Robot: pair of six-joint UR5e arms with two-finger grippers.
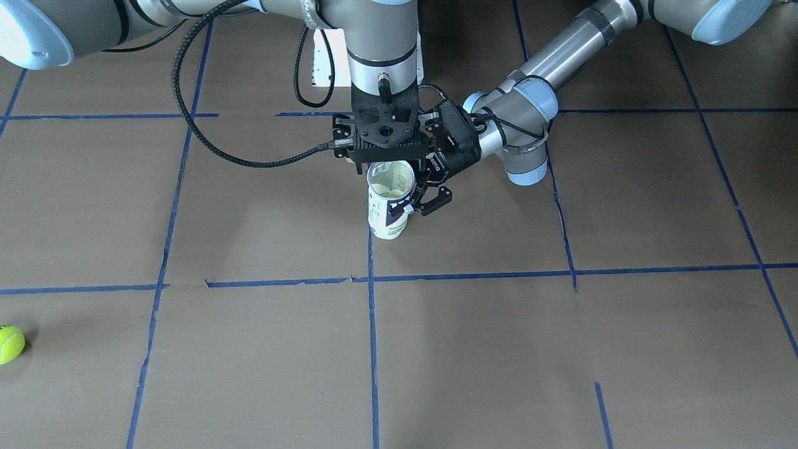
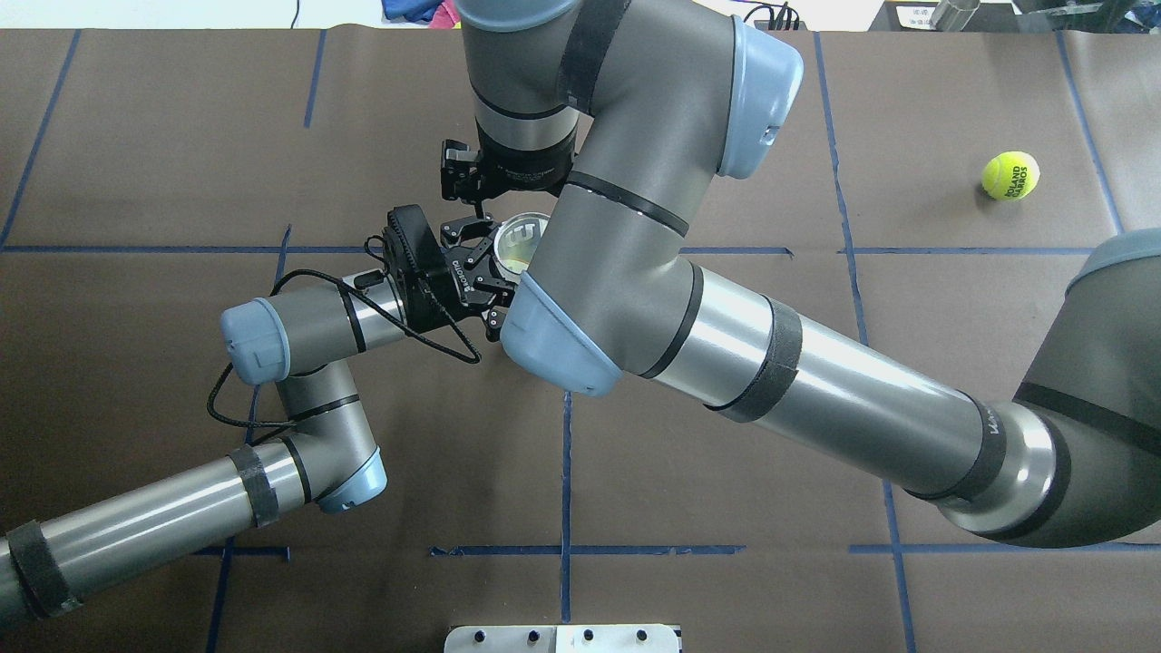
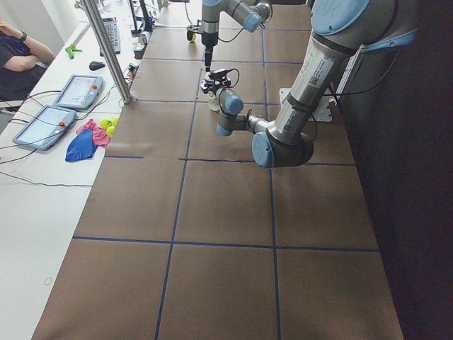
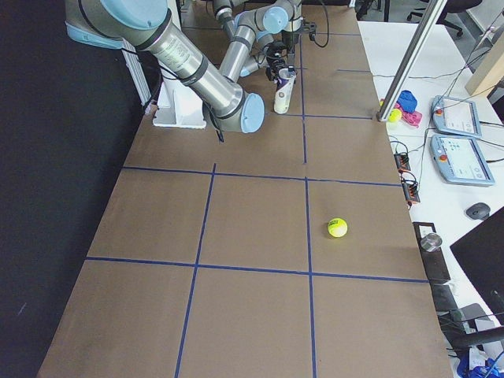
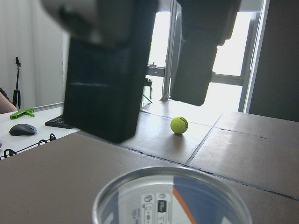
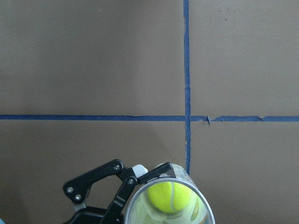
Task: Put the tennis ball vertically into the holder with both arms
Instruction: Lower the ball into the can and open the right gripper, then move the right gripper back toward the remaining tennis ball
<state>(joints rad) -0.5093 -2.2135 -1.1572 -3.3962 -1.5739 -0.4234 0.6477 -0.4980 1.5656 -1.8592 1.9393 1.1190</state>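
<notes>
From the front-facing view, the holder (image 1: 388, 206) stands upright on the table (image 1: 561, 349) with its mouth up and its long axis vertical. My left gripper (image 1: 425, 202) pinches the holder's wall from the side. My right gripper (image 1: 386, 149) hangs straight above the holder's mouth. A loose tennis ball (image 1: 11, 344) lies well apart from the holder.

In the overhead view my right forearm hides most of the holder. Only the rim shows, just beside my left fingers.

Both side views show the holder upright, but it is too small to tell more.

Through my left wrist camera, my right fingers (image 5: 100, 93) stand spread above the holder's rim with nothing between them.

My right wrist camera looks down the holder, where a tennis ball (image 6: 169, 196) sits inside. I judge that this ball is inserted. What is left is lifting my right arm clear, letting go with my left, and perhaps fetching the loose ball.
</notes>
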